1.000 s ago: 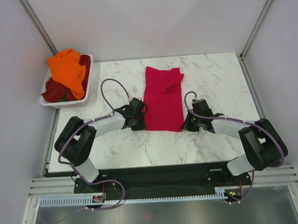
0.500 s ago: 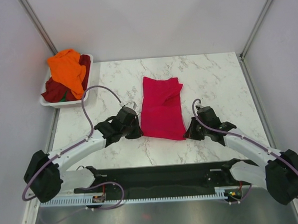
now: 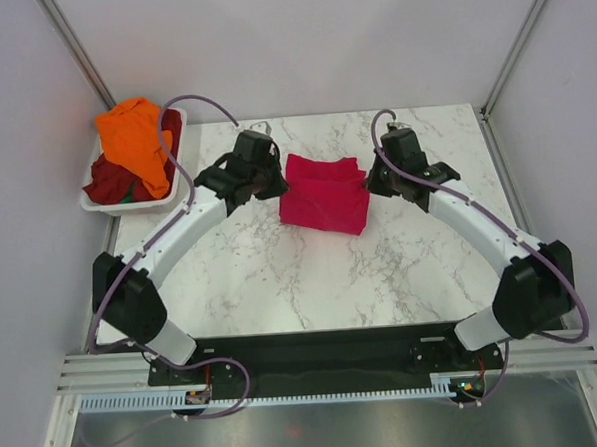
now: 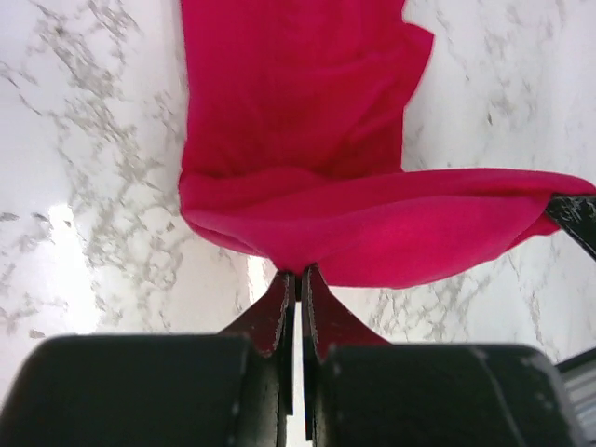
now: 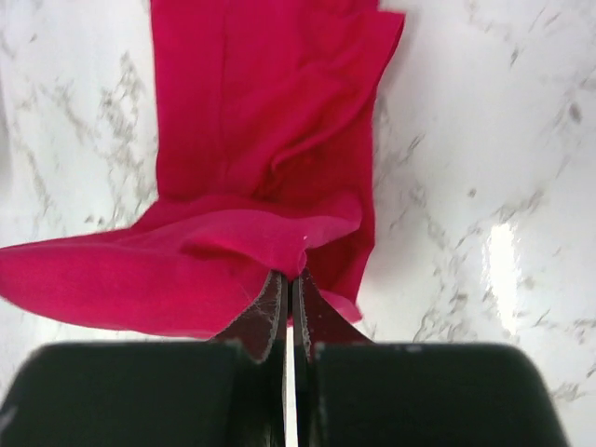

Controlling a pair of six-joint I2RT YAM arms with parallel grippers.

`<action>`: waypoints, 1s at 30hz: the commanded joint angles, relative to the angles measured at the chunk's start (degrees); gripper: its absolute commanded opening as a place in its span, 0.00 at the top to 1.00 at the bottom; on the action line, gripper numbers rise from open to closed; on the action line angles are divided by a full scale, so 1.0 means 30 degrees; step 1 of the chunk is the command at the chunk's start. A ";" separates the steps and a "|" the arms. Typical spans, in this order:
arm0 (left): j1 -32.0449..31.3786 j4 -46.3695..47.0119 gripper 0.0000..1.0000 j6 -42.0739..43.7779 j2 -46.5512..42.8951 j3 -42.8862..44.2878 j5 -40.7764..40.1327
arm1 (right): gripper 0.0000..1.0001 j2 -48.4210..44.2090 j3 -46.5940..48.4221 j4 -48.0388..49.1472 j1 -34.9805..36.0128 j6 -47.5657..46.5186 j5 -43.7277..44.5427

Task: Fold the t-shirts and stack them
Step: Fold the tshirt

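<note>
Gripping crimson-pink t-shirt, left claw and right claw each pinching its lifted edge, cloth doubled over on table.

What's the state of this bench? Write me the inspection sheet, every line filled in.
Surface: marble table, white with grey veins, glossy.
Job's things: pink shirt mid-table, doubled over, one edge lifted; orange shirt on top of maroon shirt, both unfolded.
Clutter: basket at the far-left corner, holding those two shirts.
Grippers: left gripper and right gripper both shut on the pink shirt's edge.
Cables: purple cables looping off both arms.
Surroundings: white walls, metal posts.
</note>
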 commanded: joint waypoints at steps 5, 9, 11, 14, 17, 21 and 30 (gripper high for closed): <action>0.2074 -0.1091 0.98 0.2174 0.5535 0.6339 0.1772 | 1.00 0.5244 0.5283 -0.0499 -0.1206 -0.1112 0.1301; 0.2807 -0.1765 0.98 0.2585 0.8620 0.9270 0.3621 | 1.00 0.7299 0.7187 -0.0499 -0.1675 -0.1200 0.1007; 0.3012 -0.1883 0.98 0.2615 0.9529 1.0443 0.3649 | 1.00 0.8642 0.8388 -0.0586 -0.1792 -0.1171 0.0773; 0.3422 -0.2117 0.98 0.2790 1.1199 1.2287 0.3854 | 1.00 1.0487 1.0028 -0.0703 -0.2114 -0.1084 0.0509; 0.3861 -0.2176 0.95 0.3112 1.3364 1.4834 0.3943 | 1.00 1.2653 1.2048 -0.0907 -0.2437 -0.1025 0.0392; 0.4768 -0.2790 0.42 0.3407 1.6648 1.9433 0.6015 | 0.35 1.5589 1.5884 -0.2400 -0.2993 -0.1024 0.0449; 0.5005 -0.2792 0.00 0.3875 1.3873 1.8249 0.4852 | 0.20 1.1647 1.4151 -0.2173 -0.2497 -0.1698 0.4521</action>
